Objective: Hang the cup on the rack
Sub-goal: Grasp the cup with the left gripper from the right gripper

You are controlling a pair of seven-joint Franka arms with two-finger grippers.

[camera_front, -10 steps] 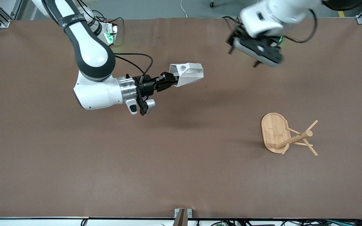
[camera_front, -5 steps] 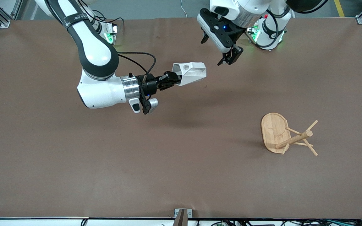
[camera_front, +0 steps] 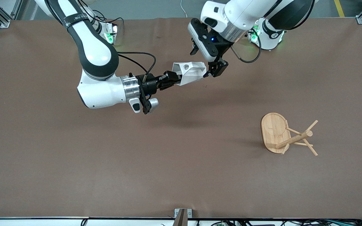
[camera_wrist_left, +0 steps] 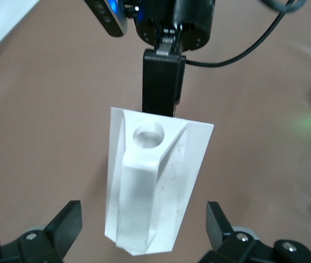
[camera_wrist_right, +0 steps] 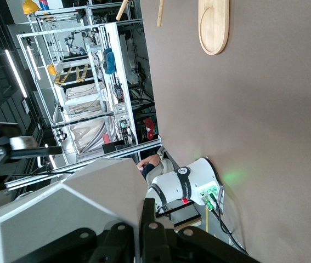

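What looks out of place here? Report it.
Nothing stands out. The light bamboo mug rack stands upright on the brown table. The right pincer holds the white faceted cup in the air; the open left pincer flanks its base end.

The front view looks down from high across the desk (camera_front: 181, 175) at both bases. Each wrist view sits close above its own end effector; all 3 share the cup (camera_front: 189, 72) (camera_wrist_left: 155, 186) (camera_wrist_right: 67, 213).
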